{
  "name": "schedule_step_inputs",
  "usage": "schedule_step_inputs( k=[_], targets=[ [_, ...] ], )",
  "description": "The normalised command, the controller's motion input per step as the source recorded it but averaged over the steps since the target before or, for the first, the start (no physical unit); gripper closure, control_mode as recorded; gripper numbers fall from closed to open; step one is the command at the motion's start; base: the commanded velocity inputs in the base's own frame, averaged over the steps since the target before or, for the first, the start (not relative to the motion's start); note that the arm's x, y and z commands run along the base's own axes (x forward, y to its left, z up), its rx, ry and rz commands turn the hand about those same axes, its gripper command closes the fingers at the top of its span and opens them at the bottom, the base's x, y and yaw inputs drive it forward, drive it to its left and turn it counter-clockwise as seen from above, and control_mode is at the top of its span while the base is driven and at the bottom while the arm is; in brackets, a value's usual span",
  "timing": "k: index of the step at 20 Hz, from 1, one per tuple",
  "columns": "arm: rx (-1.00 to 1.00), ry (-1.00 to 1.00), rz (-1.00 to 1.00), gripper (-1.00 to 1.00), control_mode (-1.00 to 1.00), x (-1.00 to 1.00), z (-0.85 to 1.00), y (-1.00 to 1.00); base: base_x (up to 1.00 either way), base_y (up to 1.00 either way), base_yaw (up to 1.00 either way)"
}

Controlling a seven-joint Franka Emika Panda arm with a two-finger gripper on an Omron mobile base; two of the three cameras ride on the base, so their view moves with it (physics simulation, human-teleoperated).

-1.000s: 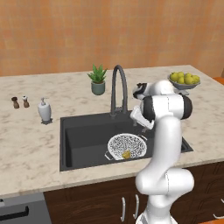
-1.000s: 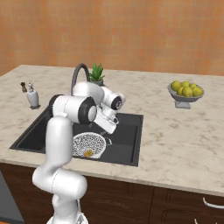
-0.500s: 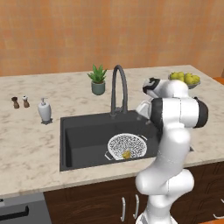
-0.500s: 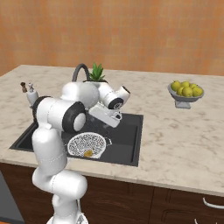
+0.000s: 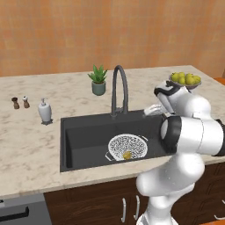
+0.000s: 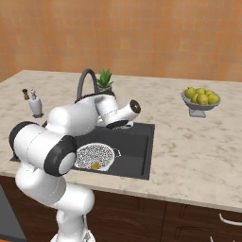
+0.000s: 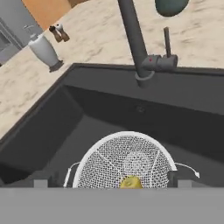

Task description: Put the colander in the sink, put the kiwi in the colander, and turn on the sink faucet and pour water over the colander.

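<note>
The white mesh colander (image 5: 128, 145) sits in the dark sink (image 5: 83, 136), right of centre, and the yellowish-brown kiwi (image 5: 127, 155) lies inside it near the front rim. Behind the basin the dark gooseneck sink faucet (image 5: 119, 88) arches over it. My gripper (image 5: 152, 110) hovers above the sink's back right corner, to the right of the faucet base. In the hand view the gripper (image 7: 113, 179) is open and holds nothing. It looks down on the colander (image 7: 124, 162), the kiwi (image 7: 131, 182) and the faucet (image 7: 133, 35). The water is out of view.
A white soap dispenser (image 5: 44, 110) and two small shakers (image 5: 20, 102) stand left of the sink. A potted plant (image 5: 98, 79) is behind the faucet. A bowl of yellow-green fruit (image 5: 186, 80) sits on the counter at the far right.
The arm has swung right and its elbow has dropped lower. The hand has moved from above the colander toward the sink's back right corner. The jaws stayed open. Colander and kiwi have not moved.
</note>
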Motion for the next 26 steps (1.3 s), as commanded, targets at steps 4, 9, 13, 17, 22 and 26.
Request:
schedule_step_inputs(
  k=[4,9,13,17,22,26],
  targets=[
    [0.02,-0.82,0.25,-1.0,-1.0,-0.12,0.42,-0.24,0.0,0.0,0.0],
    [0.1,-0.51,0.19,-1.0,-1.0,-0.01,0.38,-0.22,0.0,0.0,0.0],
    [0.11,-0.31,0.16,-1.0,-1.0,0.0,0.2,-0.13,0.0,0.0,0.0],
    [0.02,-0.05,0.03,-1.0,-1.0,0.02,0.13,-0.06,0.0,0.0,0.0],
    [0.0,0.04,0.0,-1.0,-1.0,0.2,0.07,-0.07,0.0,0.0,0.0],
    [0.0,0.13,0.0,-1.0,-1.0,0.39,0.0,-0.09,0.0,0.0,0.0]
  ],
)
